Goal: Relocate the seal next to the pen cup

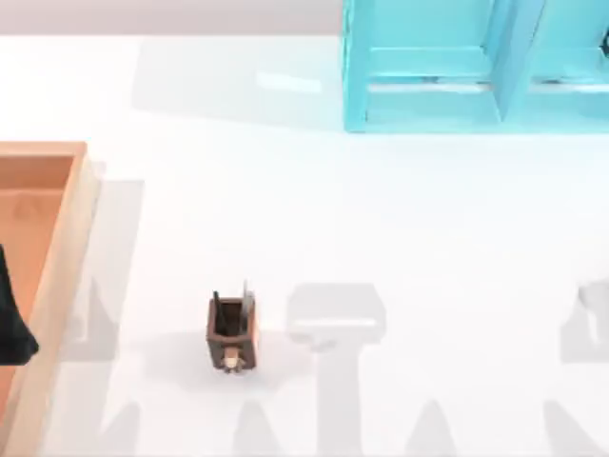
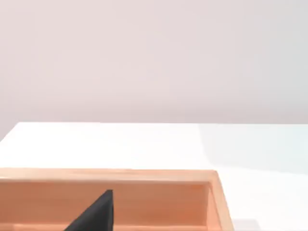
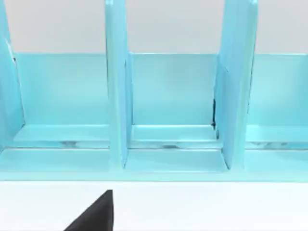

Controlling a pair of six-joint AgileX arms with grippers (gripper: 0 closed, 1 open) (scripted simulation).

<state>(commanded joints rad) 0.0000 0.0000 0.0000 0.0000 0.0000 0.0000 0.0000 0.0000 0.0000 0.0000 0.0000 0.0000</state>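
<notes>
The pen cup (image 1: 231,333) stands alone on the white table (image 1: 381,219), toward the near edge and left of the middle in the top view, well apart from the orange-brown wooden tray (image 1: 57,257) at the left edge and the turquoise shelf unit (image 1: 428,67) at the far right. It sits upright, its opening facing up, dark pens rising from it and leaning slightly toward the far side, with the tiny pale figure on the face turned to the near edge; its long axis runs vertically. Nothing stands beside the cup, so I judge the task hardly begun: finding the seal, gripping it, carrying it over and setting it down next to the cup all remain. A dark shape at the top view's left edge, over the tray, is possibly part of the left arm, though that is hard to confirm. The left wrist view looks across the tray's rim and the right wrist view faces the shelf unit's compartments; a dark wedge intrudes in each, but I cannot tell whether either claw is open or holding anything.
</notes>
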